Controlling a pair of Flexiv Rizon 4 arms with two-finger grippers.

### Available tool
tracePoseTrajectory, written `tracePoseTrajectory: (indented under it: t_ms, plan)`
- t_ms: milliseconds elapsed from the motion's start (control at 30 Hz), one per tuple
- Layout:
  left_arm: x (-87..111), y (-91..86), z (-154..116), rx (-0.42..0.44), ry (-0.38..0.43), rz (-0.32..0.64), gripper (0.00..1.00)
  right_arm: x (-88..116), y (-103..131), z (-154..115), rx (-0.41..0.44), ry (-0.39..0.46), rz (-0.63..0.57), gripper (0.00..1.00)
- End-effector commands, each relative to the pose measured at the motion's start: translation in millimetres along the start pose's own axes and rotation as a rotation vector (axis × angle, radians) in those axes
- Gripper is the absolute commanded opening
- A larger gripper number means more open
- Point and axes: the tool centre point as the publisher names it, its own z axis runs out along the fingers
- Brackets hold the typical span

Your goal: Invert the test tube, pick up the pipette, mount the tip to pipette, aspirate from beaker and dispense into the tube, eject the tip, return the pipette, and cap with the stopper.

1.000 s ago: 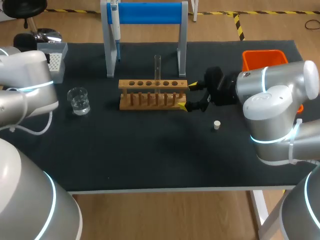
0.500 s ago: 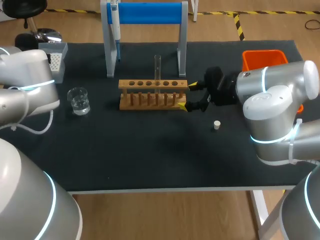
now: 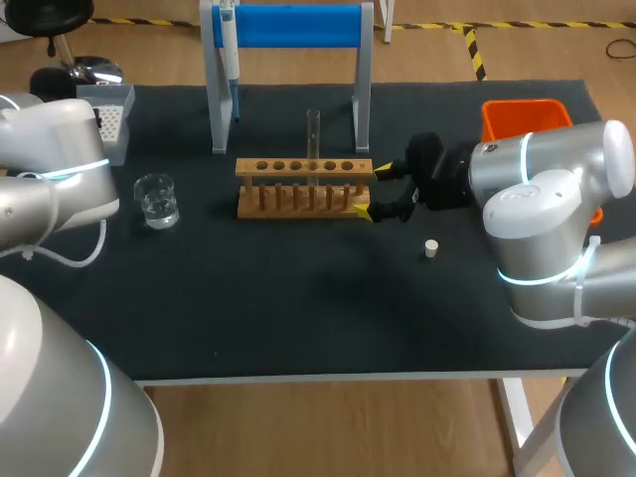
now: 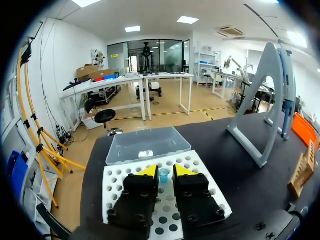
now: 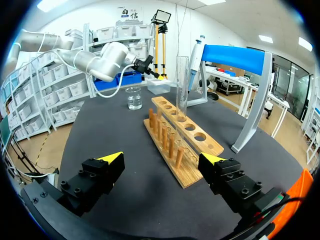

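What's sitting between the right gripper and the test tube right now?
Only the wooden rack itself: its near end, with two empty holes, lies between the open right gripper and the test tube, which stands upright in a hole further along. Above rack height nothing visible blocks the tube.

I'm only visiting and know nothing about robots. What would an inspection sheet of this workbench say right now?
Surface: table under a dark mat.
Job's things: test tube upright in the wooden rack; pipette hanging on the blue stand; beaker holding clear liquid; tip box; white stopper lying loose on the mat; orange bin at the right edge.
Clutter: nothing seen.
Grippers: left gripper open over the tip box; right gripper open wide at the rack's end, holding nothing.
Cables: white cable looping at the left arm.
Surroundings: nothing seen reaching over the table.
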Motion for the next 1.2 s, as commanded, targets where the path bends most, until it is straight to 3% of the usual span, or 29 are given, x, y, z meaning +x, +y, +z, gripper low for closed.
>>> tracePoseTrajectory:
  t_ms: [33, 567, 1200]
  plan:
    - [0.3, 0.5, 2, -0.006, 0.002, 0.001, 0.03, 0, 0, -1, 0.0, 0.001, 0.0, 1.0]
    - [0.2, -5.7, -5, 0.003, -0.003, 0.005, 0.0, 0, 0, -1, 0.0, 0.001, 0.0, 1.0]
    - [6.8, -45.2, -36, 0.052, -0.043, 0.054, 0.0, 0, 0, -1, 0.0, 0.001, 0.0, 1.0]
